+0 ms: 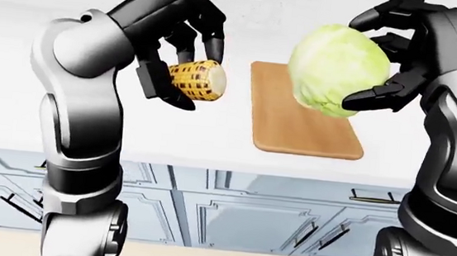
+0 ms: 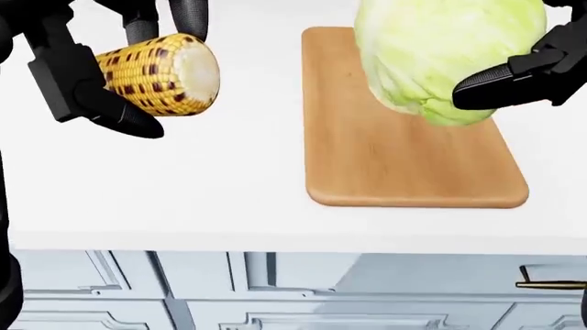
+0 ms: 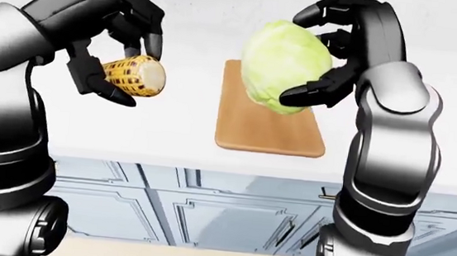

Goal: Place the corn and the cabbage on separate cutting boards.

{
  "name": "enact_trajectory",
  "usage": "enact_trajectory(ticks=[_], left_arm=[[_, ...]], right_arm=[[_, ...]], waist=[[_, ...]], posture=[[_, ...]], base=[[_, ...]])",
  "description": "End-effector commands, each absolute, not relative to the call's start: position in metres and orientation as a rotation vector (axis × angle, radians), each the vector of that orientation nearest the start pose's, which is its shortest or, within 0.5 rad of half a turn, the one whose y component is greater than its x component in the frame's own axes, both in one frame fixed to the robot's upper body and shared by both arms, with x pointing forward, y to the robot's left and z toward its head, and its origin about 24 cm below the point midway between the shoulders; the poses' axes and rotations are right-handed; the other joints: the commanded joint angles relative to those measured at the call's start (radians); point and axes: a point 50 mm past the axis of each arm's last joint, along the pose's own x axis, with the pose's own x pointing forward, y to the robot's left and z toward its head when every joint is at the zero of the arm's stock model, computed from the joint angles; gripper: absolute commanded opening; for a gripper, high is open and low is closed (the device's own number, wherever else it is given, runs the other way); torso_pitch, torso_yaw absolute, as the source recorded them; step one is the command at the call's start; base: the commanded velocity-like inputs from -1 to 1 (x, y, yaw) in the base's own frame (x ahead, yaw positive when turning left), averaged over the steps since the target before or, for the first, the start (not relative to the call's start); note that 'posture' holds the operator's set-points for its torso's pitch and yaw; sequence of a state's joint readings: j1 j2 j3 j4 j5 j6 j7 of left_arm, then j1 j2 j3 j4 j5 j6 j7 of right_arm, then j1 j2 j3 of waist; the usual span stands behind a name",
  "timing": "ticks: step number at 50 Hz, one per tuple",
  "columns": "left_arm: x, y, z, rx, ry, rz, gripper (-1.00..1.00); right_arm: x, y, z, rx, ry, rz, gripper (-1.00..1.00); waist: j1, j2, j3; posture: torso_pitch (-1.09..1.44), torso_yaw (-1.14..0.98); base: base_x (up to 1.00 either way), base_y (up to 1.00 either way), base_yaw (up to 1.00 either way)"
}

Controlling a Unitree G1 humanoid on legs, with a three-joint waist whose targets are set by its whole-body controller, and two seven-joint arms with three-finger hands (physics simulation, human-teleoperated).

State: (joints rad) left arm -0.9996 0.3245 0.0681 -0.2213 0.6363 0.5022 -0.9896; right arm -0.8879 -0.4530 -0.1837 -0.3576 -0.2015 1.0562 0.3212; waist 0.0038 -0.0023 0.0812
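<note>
Left-eye view: white counter [image 1: 170, 129], then cutting board [image 1: 300, 119]. Above it, the right hand [image 1: 400, 59] cups the cabbage [image 1: 333, 69], probably bulky and leafy-soft, best gripped wide. The left hand [image 1: 181, 55] pinches the corn [image 1: 198, 80], likely stiff and rollable, mid-cob over bare counter.

One corn [image 2: 156, 74], one cabbage [image 2: 440, 51], one cutting board [image 2: 404, 165] (wooden), two hands [image 1: 188, 34].

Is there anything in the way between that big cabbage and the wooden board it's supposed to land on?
Nothing visible. The right hand holds the cabbage over the upper part of the cutting board, whose bare surface has nothing on it. The corn is off to the left in the left hand.
</note>
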Motion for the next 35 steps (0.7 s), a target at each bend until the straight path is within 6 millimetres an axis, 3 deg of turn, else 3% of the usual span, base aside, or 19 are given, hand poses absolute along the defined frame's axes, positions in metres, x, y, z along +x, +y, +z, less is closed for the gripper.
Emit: enact_trajectory(ticks=[1, 2, 3, 8, 16, 35], left_arm=[[0.302, 0.133, 0.337, 0.962, -0.397, -0.402, -1.00], [0.301, 0.133, 0.338, 0.957, -0.400, -0.400, -1.00], [0.301, 0.133, 0.338, 0.957, -0.401, -0.399, -1.00], [0.300, 0.132, 0.340, 0.955, -0.406, -0.399, -1.00], [0.299, 0.135, 0.343, 0.962, -0.412, -0.392, -1.00], [0.298, 0.135, 0.348, 0.958, -0.423, -0.387, -1.00]], right_arm=[[0.295, -0.211, 0.324, -0.390, -0.279, -0.135, -1.00], [0.295, -0.211, 0.323, -0.392, -0.281, -0.137, -1.00], [0.297, -0.211, 0.323, -0.393, -0.282, -0.138, -1.00], [0.305, -0.206, 0.323, -0.396, -0.285, -0.148, -1.00], [0.322, -0.199, 0.320, -0.395, -0.275, -0.147, -1.00], [0.343, -0.209, 0.288, -0.418, -0.190, -0.179, -1.00]], waist=[[-0.003, -0.011, -0.027], [0.001, -0.042, -0.031], [0.008, -0.016, -0.038], [0.007, -0.036, -0.034], [0.009, -0.013, -0.044], [0.033, -0.029, -0.035]], posture=[[0.00, 0.00], [0.00, 0.00], [0.00, 0.00], [0.00, 0.00], [0.00, 0.00], [0.00, 0.00]], base=[[0.00, 0.00, 0.00], [0.00, 0.00, 0.00], [0.00, 0.00, 0.00], [0.00, 0.00, 0.00], [0.00, 0.00, 0.00], [0.00, 0.00, 0.00]])
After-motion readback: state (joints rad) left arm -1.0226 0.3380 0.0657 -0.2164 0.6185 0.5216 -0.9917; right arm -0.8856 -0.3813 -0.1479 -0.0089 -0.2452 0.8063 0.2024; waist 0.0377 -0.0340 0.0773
